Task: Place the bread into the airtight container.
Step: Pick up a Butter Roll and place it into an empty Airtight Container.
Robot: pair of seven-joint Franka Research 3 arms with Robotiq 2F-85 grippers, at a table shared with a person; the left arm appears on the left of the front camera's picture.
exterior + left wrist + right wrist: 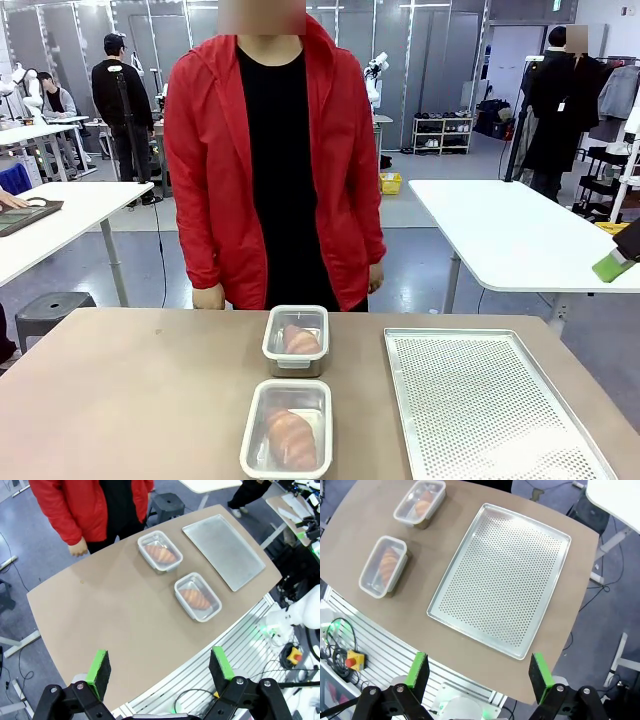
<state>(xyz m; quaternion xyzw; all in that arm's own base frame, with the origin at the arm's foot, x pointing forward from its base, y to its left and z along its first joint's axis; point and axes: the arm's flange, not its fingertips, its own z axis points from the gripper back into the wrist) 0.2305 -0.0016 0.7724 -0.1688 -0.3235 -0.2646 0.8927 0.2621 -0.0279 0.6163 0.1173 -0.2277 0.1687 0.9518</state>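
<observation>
Both arms' jaws open, empty, high above the worktop (pixel 130 400). Golden bread loaf (pixel 291 438) already lies lengthwise in near clear plastic container (pixel 287 428), left of perforated metal tray (pixel 480 400); left gripper (pixel 159 667) nearer.

place: pretty clearly a robotics lab, big open hall
floor: grey, cables trailing beyond the left gripper (pixel 159 672)
furniture: white tables (pixel 520 235) across the room, a shoe rack (pixel 442 134) at the back wall
gear: red emergency stop button (pixel 350 660) down by the right gripper (pixel 479 672)
people: one in a red jacket at the far edge of this worktop, others further back
</observation>
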